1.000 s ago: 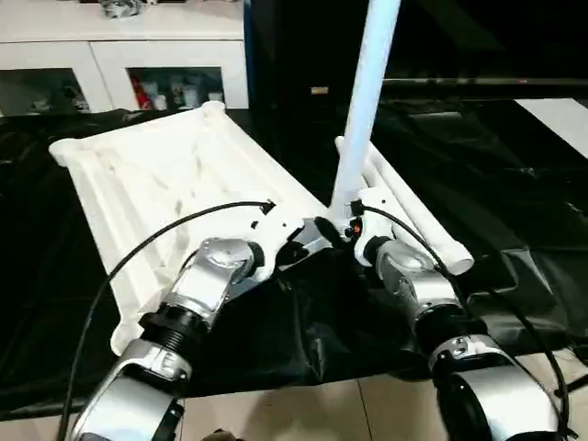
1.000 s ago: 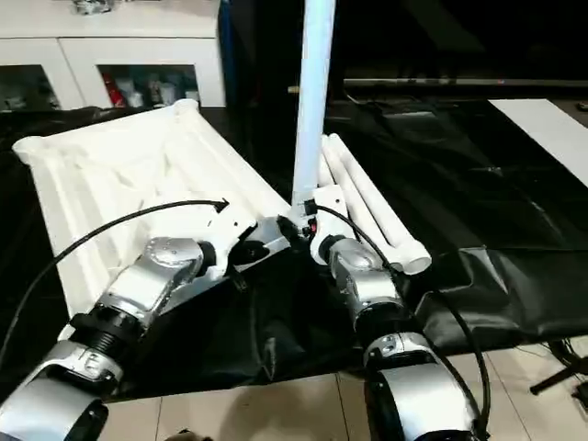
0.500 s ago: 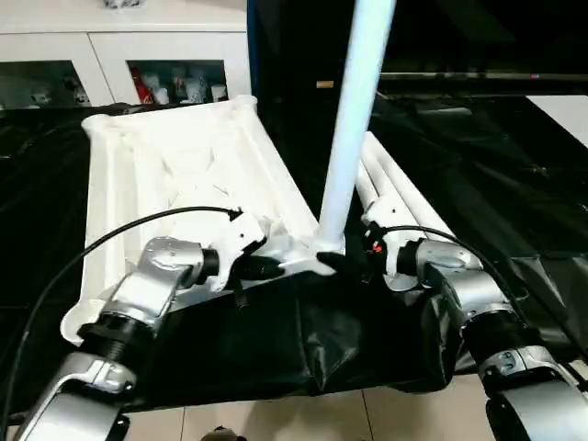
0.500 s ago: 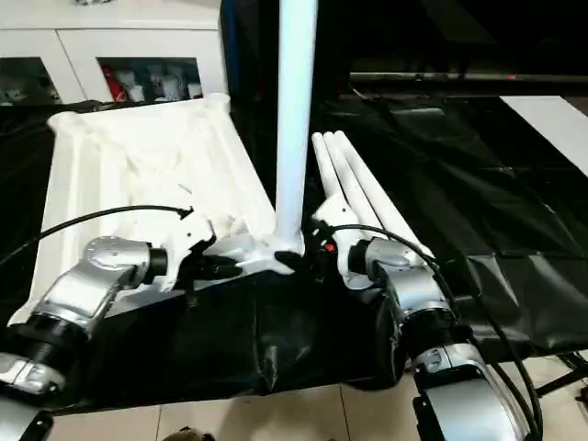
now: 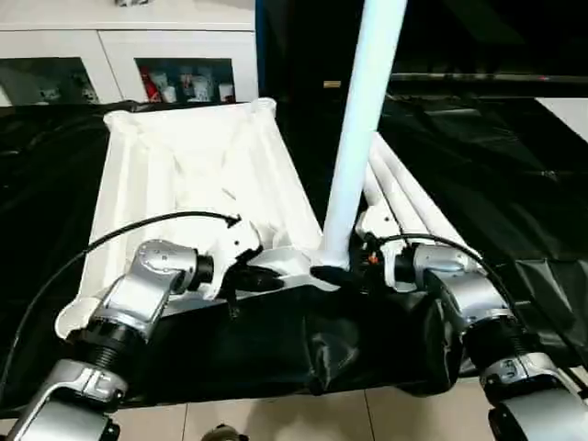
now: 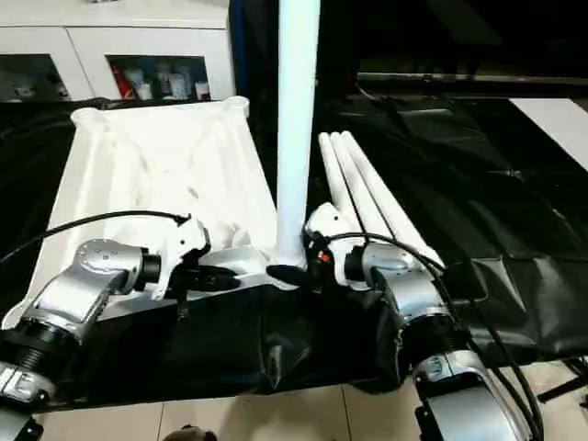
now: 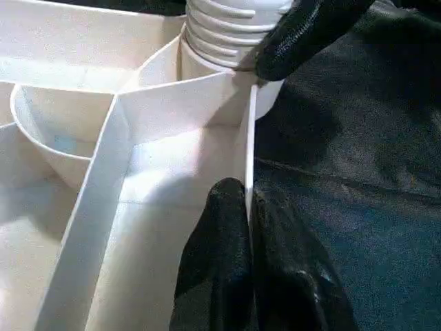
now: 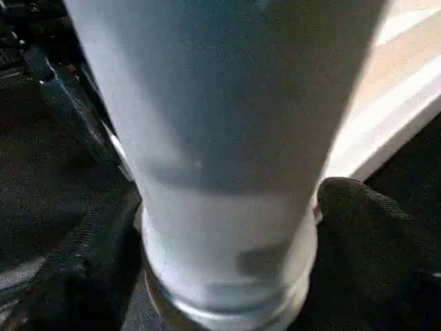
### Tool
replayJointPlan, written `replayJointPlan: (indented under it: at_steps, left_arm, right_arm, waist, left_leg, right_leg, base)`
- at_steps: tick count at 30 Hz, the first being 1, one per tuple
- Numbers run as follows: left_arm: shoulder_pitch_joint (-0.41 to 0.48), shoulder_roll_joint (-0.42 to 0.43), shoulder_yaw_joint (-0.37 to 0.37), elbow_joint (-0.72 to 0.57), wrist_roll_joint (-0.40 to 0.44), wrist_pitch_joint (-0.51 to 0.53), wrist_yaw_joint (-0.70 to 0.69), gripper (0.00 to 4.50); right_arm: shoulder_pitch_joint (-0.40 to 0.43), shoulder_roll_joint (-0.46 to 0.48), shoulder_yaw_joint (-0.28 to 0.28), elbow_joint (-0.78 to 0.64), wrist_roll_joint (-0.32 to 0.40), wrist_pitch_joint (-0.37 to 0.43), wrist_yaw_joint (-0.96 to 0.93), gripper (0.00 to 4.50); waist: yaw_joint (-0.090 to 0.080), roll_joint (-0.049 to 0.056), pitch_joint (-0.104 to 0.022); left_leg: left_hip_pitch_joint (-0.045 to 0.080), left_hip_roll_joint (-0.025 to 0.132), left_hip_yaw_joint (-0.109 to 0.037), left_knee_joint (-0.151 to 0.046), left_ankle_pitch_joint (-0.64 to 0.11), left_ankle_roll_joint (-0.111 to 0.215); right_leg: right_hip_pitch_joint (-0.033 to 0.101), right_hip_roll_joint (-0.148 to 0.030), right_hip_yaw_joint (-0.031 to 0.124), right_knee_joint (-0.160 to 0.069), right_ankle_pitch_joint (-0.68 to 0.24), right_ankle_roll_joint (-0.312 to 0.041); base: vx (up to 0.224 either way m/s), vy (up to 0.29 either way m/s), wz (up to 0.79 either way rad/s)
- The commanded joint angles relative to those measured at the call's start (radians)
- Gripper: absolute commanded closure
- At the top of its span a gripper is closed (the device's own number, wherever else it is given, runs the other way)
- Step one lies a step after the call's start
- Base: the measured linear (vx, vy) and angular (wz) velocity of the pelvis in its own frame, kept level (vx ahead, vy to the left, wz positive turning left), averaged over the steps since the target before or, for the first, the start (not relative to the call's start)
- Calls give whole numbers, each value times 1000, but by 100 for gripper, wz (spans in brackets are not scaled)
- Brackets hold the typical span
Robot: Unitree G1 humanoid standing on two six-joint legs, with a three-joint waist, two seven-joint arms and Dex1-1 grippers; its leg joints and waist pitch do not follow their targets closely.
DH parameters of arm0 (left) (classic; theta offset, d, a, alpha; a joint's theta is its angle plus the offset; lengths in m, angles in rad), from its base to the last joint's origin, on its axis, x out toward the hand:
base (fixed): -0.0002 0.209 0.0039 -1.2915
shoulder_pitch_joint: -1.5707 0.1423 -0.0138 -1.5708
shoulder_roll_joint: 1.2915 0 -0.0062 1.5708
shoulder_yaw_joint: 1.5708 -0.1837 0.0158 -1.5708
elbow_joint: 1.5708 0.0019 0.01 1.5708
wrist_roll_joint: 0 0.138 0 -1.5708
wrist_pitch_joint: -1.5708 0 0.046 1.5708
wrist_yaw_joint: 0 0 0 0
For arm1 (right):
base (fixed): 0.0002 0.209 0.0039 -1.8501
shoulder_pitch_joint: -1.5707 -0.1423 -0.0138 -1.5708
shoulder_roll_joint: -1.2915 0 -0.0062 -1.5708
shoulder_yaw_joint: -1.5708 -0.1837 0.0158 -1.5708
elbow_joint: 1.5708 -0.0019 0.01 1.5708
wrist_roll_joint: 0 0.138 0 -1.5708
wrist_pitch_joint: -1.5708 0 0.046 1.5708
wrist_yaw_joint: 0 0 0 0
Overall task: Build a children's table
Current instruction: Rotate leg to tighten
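Our left hand (image 7: pixel 247 227) pinches the thin rim of the ribbed white plastic children's table (image 5: pixel 184 175) on the black-draped tabletop (image 5: pixel 514 175). Our right hand (image 5: pixel 342 276) clasps the smooth upright tubular leg (image 5: pixel 363 119), its threaded end at a round corner socket (image 7: pixel 227 52).

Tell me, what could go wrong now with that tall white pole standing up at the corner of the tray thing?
The leg stands nearly upright in the tabletop's near corner socket, held low by the right gripper. Gripped that low, it might lean and jam its threads. The left gripper pinches only the thin rim, right at the table's edge, so the tabletop could slip off. Three spare legs lying close by could get knocked.
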Motion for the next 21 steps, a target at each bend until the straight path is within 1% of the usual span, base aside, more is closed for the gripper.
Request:
replayJointPlan:
  at_steps: [1, 2, 3, 4, 5, 7, 10, 11, 13, 14, 15, 16, 17, 18, 19, 20, 21]
  left_arm:
    - [6, -11, -1, -40, -51, 0, -37, 450]
    - [7, -11, -1, -41, -50, 1, -38, 450]
    - [7, -11, -1, -43, -50, 2, -38, 450]
    - [8, -11, -1, -44, -50, 3, -39, 450]
    - [9, -11, -1, -45, -50, 4, -39, 450]
    - [9, -10, -1, -45, -49, 5, -39, 450]
    - [7, -12, -2, -39, -45, 6, -33, 450]
    - [6, -15, -2, -36, -42, 4, -28, 450]
    - [2, -24, -1, -26, -34, 2, -7, 450]
    - [-8, -43, 5, -5, -18, 0, 43, 450]
    - [-10, -46, 6, -2, -16, 0, 51, 450]
    - [-15, -57, 9, 10, -8, -1, 78, 450]
    - [-30, -85, 20, 37, 6, 7, 144, 450]
    - [-48, -126, 34, 65, 16, 32, 223, 450]
    - [-63, -161, 46, 87, 21, 54, 287, 450]
    - [-75, -190, 57, 106, 26, 66, 342, 450]
    - [-83, -209, 65, 117, 27, 73, 376, 450]
  right_arm:
    - [10, 0, -1, -13, 10, 8, 5, 87]
    - [11, 1, -1, -13, 9, 9, 7, 87]
    - [13, 2, -1, -15, 10, 10, 9, 95]
    - [15, 3, 0, -14, 10, 10, 9, 119]
    - [15, 4, 1, -13, 10, 8, 8, 119]
    - [15, 4, 2, -11, 10, 7, 7, 132]
    - [15, 8, -1, 3, -4, -9, -22, 161]
    - [14, 11, -4, 9, -7, -10, -36, 161]
    - [12, 19, -11, 27, -18, -13, -75, 165]
    - [7, 32, -20, 60, -38, -20, -149, 168]
    - [6, 33, -21, 65, -41, -21, -160, 168]
    - [3, 40, -25, 82, -52, -25, -200, 170]
    - [-5, 57, -37, 118, -61, -19, -273, 170]
    - [-19, 91, -66, 163, -55, 6, -380, 170]
    - [-31, 120, -91, 198, -46, 31, -463, 171]
    - [-41, 143, -105, 222, -40, 44, -518, 171]
    - [-47, 157, -111, 236, -39, 49, -552, 171]
  waist:
    - [-1, -7, -70]
    - [-1, -7, -70]
    - [0, -7, -71]
    - [0, -7, -71]
    - [0, -7, -72]
    - [0, -7, -71]
    - [0, -7, -71]
    - [-1, -8, -71]
    - [-3, -8, -70]
    - [-5, -8, -70]
    - [-5, -9, -69]
    - [-9, -8, -67]
    - [-11, -11, -65]
    - [-13, -9, -66]
    - [-22, -9, -58]
    - [-23, -9, -58]
    - [-28, -9, -56]
  left_leg:
    - [18, 28, -11, -60, -195, 37]
    - [18, 28, -11, -60, -195, 37]
    - [16, 28, -11, -59, -181, 42]
    - [16, 27, -10, -57, -174, 45]
    - [15, 27, -10, -57, -172, 47]
    - [15, 27, -10, -56, -174, 49]
    - [15, 27, -10, -57, -183, 43]
    - [15, 27, -10, -57, -181, 42]
    - [14, 27, -10, -57, -181, 39]
    - [14, 26, -11, -57, -182, 34]
    - [14, 25, -11, -58, -186, 30]
    - [15, 25, -11, -59, -206, 23]
    - [16, 25, -11, -60, -221, 19]
    - [17, 24, -12, -60, -228, 14]
    - [24, 23, -14, -65, -282, -14]
    - [26, 23, -16, -66, -294, -20]
    - [28, 23, -17, -68, -318, -25]
  right_leg:
    - [49, -49, 41, -60, -149, -232]
    - [49, -49, 41, -60, -149, -232]
    - [50, -49, 41, -57, -129, -234]
    - [50, -48, 41, -57, -120, -237]
    - [50, -48, 41, -56, -117, -238]
    - [50, -49, 40, -57, -124, -237]
    - [49, -49, 41, -58, -141, -232]
    - [50, -49, 41, -58, -140, -232]
    - [49, -49, 42, -58, -142, -232]
    - [47, -50, 42, -58, -146, -231]
    - [48, -50, 42, -60, -152, -229]
    - [46, -51, 43, -64, -184, -223]
    - [46, -51, 42, -68, -210, -217]
    - [46, -51, 42, -68, -227, -212]
    - [41, -54, 43, -81, -337, -191]
    - [42, -55, 42, -83, -364, -184]
    - [38, -54, 42, -92, -406, -168]
  base:
    - [0, 0, 0]
    - [0, 0, 0]
    - [0, 0, 0]
    - [0, 0, 0]
    - [0, 0, 0]
    - [0, 0, 0]
    - [0, 0, 0]
    - [0, 0, 0]
    - [0, 0, 0]
    - [0, 0, 0]
    - [0, 0, 0]
    - [0, 0, 0]
    - [0, 0, 0]
    - [0, 0, 0]
    - [0, 0, 0]
    - [0, 0, 0]
    - [0, 0, 0]
